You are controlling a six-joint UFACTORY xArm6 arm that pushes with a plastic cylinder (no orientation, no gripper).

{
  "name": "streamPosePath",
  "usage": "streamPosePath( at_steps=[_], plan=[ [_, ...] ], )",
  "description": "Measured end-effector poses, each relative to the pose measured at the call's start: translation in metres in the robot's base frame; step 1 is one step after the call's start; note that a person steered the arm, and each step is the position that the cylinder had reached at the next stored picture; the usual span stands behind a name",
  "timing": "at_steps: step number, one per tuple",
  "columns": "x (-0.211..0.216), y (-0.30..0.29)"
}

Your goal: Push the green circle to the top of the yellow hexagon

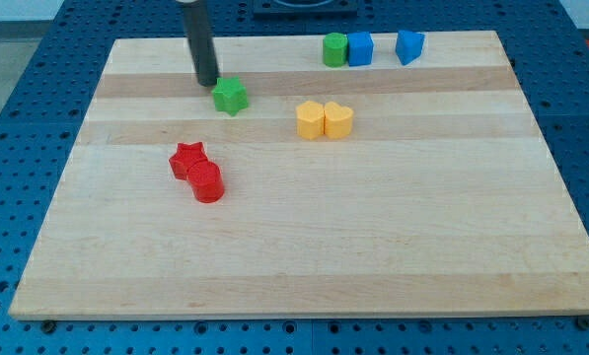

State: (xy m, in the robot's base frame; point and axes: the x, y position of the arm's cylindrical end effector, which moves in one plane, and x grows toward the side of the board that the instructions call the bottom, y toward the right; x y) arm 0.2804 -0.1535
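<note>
Approach step is judged to be in hand: my tip [208, 82] is moving near the view's top left, just beside the green star [231, 96], at its upper-left edge. Contact with the star cannot be confirmed or ruled out. No fingers are fitted to this rig (only a straight rod), so no released or clenched state applies.

The green circle [334, 49] is not yet engaged. It is seen at the view's top edge of the bench [294, 247], touching or nearly touching the blue cube-like block [360, 48] on its right; a second blue block [409, 45] (shape unclear, possibly a triangle) is placed a little further right.

The yellow hexagon [311, 119] is located below the circle and slightly left, pressed against a yellow heart-like block [338, 119].

Next move, as judged: the tip is to be taken round the green star and brought to the circle's upper-right side, so a push down and to the left is possible. Little clearance is left there, given the bench edge and blue neighbour.

The circle is seen as a short green cylinder, upright, flat-topped. Red star [187, 158] and red cylinder [207, 182] are touching and not involved.
</note>
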Motion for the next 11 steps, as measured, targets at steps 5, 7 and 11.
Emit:
streamPosePath(
  at_steps=[5, 7, 11],
  plan=[
    [-0.077, 0.198],
    [-0.051, 0.161],
    [-0.051, 0.193]
  ],
)
